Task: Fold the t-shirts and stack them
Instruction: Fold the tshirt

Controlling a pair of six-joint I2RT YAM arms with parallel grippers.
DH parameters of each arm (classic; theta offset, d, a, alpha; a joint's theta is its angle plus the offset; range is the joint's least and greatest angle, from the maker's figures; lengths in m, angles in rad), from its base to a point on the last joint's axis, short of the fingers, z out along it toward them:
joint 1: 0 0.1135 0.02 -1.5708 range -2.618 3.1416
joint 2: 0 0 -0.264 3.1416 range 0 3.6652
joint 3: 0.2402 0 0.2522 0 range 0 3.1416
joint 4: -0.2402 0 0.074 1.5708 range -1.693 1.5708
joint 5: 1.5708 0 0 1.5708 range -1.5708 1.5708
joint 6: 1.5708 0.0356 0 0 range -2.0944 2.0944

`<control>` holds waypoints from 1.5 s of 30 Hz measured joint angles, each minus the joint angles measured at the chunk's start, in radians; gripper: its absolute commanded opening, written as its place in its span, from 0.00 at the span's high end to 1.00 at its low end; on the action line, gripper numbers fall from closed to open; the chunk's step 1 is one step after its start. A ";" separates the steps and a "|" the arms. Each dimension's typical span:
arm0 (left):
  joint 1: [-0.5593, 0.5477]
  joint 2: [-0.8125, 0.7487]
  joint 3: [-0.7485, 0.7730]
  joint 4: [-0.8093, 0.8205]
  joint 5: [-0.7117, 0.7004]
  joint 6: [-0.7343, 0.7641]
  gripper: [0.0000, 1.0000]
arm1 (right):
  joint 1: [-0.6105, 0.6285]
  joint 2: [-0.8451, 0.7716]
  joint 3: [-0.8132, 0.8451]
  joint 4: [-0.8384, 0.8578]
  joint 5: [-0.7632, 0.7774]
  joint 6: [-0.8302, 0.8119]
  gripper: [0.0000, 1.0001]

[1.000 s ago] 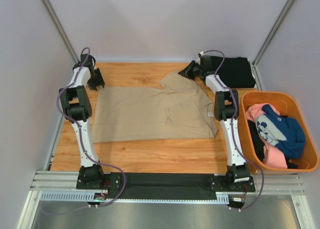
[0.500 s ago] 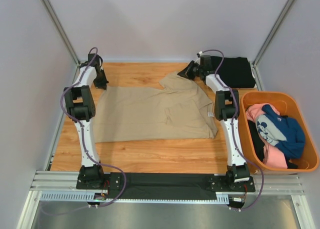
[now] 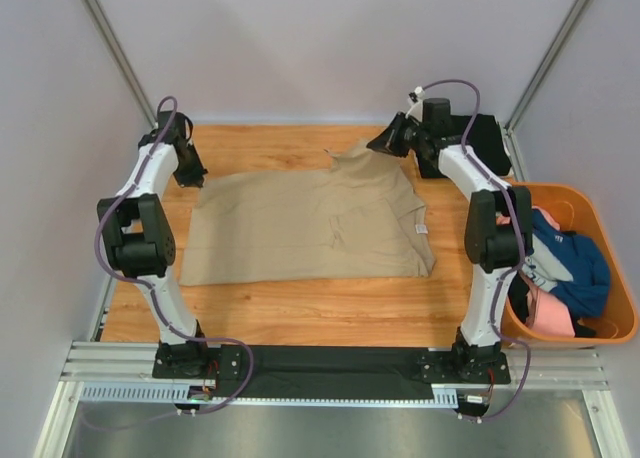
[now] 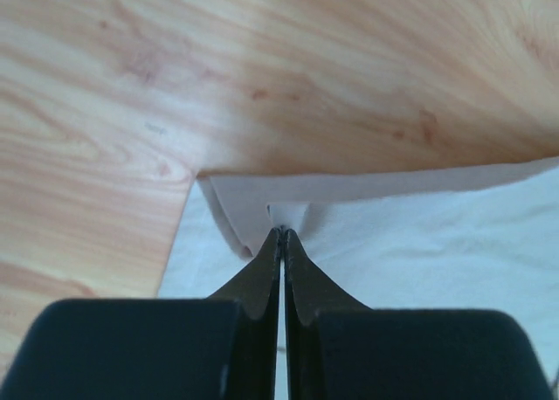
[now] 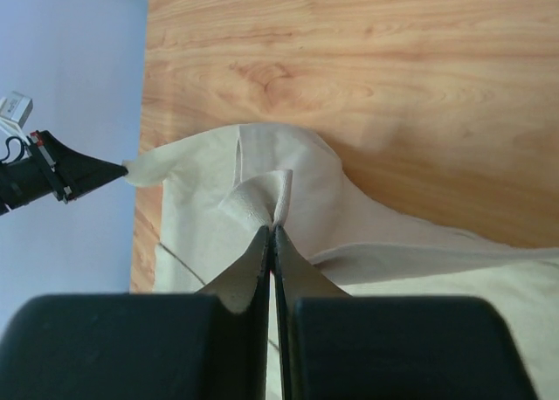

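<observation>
The large tan t-shirt lies spread on the wooden table. My left gripper is shut on its far left corner. My right gripper is shut on a pinched fold at the far right of the tan t-shirt, and the cloth rises to a peak there. In the right wrist view the left gripper shows at the left with the tan corner in its tips. A folded black t-shirt lies at the back right, partly behind the right arm.
An orange tub stands at the right edge of the table, holding a blue cartoon-print t-shirt, a pink t-shirt and some dark cloth. Bare wood runs along the near side of the tan t-shirt. Walls close in the table at the back and sides.
The left gripper shut on the tan t-shirt's far left corner and lifted it. The right arm rose and swung right, lifting its pinch of cloth.
</observation>
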 measured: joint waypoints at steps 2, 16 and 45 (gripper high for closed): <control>0.002 -0.054 -0.055 0.013 0.000 -0.009 1.00 | 0.005 -0.075 -0.084 0.006 0.007 -0.013 1.00; 0.034 -0.264 -0.351 0.035 -0.008 -0.030 1.00 | 0.011 -0.508 -0.571 -0.032 0.078 -0.058 1.00; 0.073 -0.509 -0.555 0.032 -0.078 -0.012 0.16 | 0.010 -0.932 -1.027 -0.044 0.283 0.020 0.46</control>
